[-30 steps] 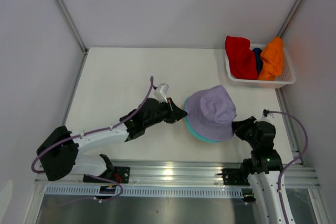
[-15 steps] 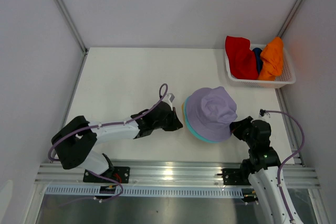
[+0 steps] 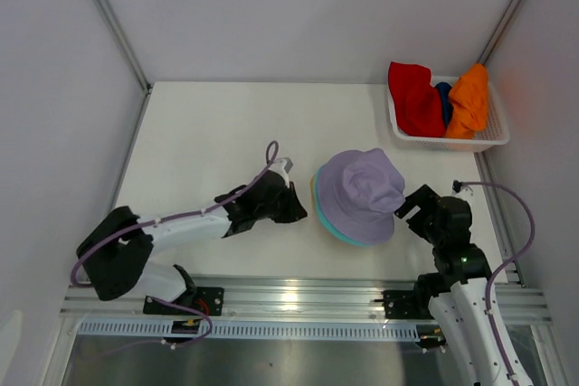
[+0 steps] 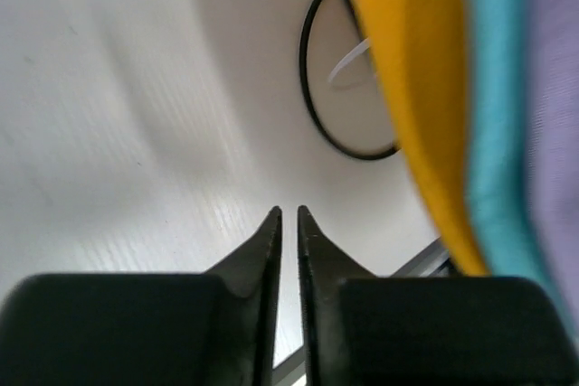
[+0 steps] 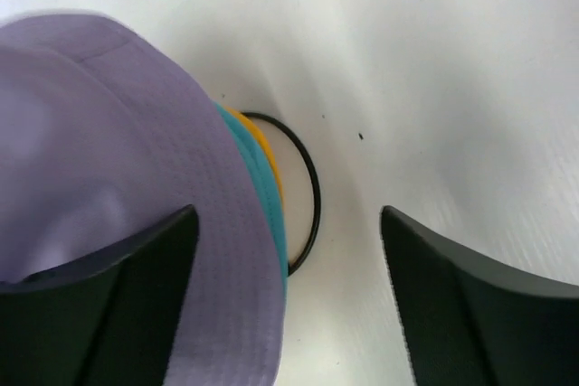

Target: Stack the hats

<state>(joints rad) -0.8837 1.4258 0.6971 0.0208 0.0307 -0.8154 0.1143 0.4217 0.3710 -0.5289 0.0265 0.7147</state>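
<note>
A lavender hat (image 3: 360,189) sits on top of a teal hat (image 3: 336,229) and a yellow hat (image 3: 315,194), stacked on a black wire stand (image 5: 312,189) mid-table. My left gripper (image 3: 301,209) lies just left of the stack, its jaws almost together with nothing between them (image 4: 288,212); the yellow brim (image 4: 416,88) hangs to its right. My right gripper (image 3: 410,211) is at the stack's right side, open (image 5: 288,214), with the lavender brim (image 5: 109,142) drooping in front of its left finger. Red (image 3: 414,97), dark blue (image 3: 443,97) and orange (image 3: 468,101) hats lie in the basket.
The white mesh basket (image 3: 448,140) stands at the back right corner, close to the right wall. Metal frame posts rise at both back corners. The aluminium rail with both arm bases runs along the near edge.
Both grippers have come off the lavender brim. The left one drew back to the left, the right one opened. The lavender hat now rests on the stack.
</note>
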